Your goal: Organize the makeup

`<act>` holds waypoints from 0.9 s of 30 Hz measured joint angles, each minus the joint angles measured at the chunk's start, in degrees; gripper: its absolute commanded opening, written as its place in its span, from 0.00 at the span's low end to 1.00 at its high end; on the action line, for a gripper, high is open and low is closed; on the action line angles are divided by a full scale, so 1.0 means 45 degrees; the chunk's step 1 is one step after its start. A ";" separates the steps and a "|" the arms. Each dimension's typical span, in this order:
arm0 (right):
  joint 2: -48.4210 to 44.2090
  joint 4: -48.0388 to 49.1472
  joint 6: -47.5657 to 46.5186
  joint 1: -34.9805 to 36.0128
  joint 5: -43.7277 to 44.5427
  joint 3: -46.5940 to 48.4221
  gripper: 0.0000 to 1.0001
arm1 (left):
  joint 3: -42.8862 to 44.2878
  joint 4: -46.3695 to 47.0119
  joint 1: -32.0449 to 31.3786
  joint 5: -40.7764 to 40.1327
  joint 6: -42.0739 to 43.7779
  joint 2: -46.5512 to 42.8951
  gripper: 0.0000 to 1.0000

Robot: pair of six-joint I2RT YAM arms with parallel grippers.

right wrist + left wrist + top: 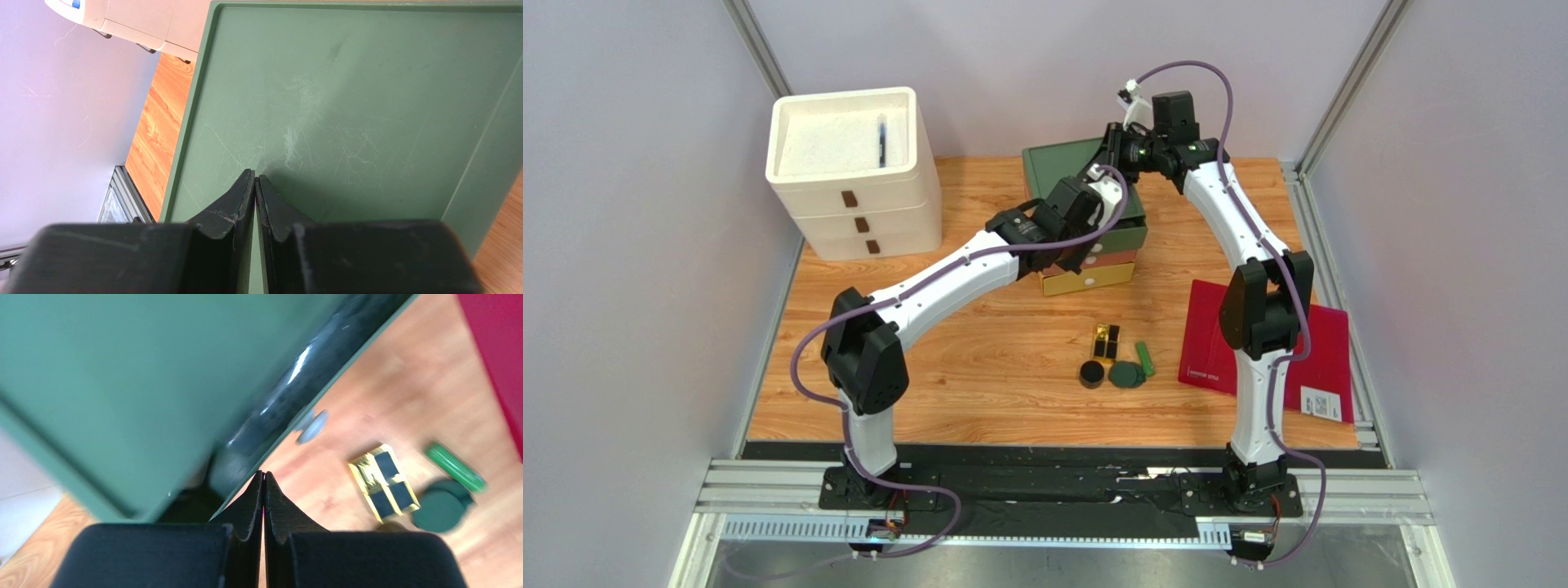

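Makeup (1109,337): loose on counter (989,368), just off near side of green box (1133,228).
Left tool (264,474): closed, empty, at box's front edge.
Right tool (255,177): fingers together, nothing seen between, over box's flat top (368,92).
Past left tool, one cluster: black-and-gold case (385,490), dark green compact (439,508), bright green stick (457,468), round black jar (1092,374).
Judged light, rigid, slick.
Stick may roll: pinch mid-length.
Compact, jar: grip across diameter.
Case: grip across narrow width.
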 measured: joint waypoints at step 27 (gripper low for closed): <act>0.0126 -0.1151 0.0199 0.0029 0.0758 0.1035 0.17 | 0.0971 0.2210 0.1598 -0.0690 -0.0112 -0.3424 0.99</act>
